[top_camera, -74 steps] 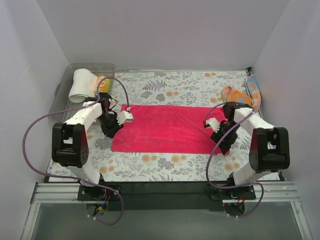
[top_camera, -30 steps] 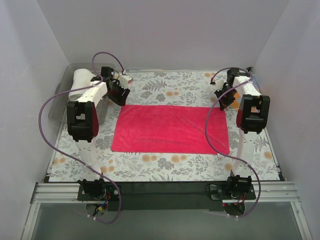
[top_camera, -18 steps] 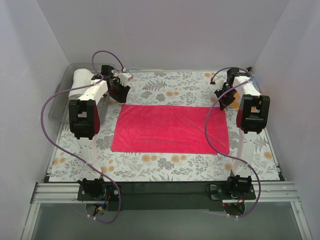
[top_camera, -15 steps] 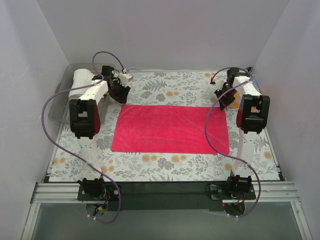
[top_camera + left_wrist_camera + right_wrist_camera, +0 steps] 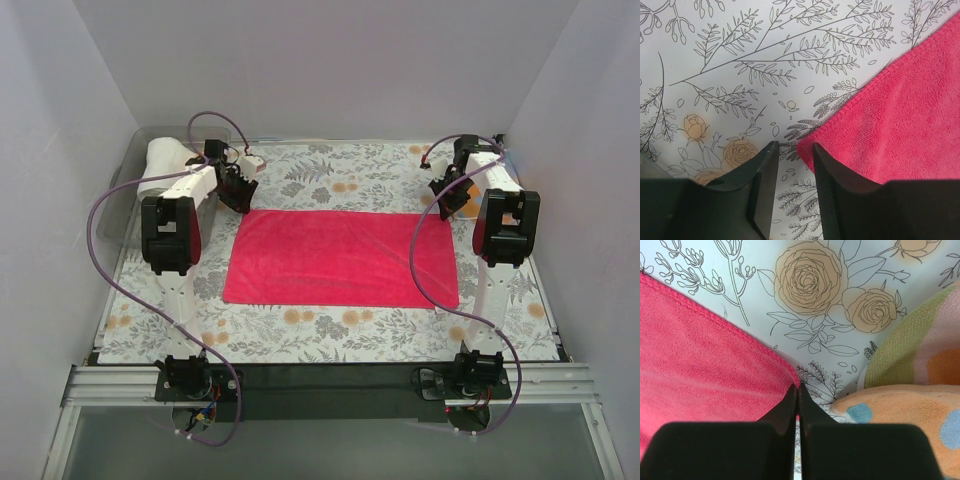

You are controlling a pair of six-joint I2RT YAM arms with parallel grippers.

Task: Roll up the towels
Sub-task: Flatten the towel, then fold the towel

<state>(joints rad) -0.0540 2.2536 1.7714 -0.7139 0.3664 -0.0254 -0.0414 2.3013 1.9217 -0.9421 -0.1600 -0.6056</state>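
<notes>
A magenta-red towel [image 5: 340, 258] lies flat in the middle of the floral covering. My left gripper [image 5: 238, 190] is at its far left corner; in the left wrist view the gripper [image 5: 794, 150] is open, with the towel's corner [image 5: 807, 152] just at the right fingertip. My right gripper [image 5: 447, 200] is at the far right corner; in the right wrist view the gripper [image 5: 796, 388] is shut, its tips on the towel's corner [image 5: 785, 372]. An orange towel with pale spots [image 5: 900, 410] lies right beside it.
A clear bin [image 5: 125, 200] at the far left holds a rolled white towel [image 5: 160, 165]. A green and pink cloth [image 5: 920, 347] lies behind the orange towel. White walls close in on three sides.
Both arms swung from the towel's sides to its far corners. In the last second the left gripper shifted slightly at the far left corner; the right has not moved.
</notes>
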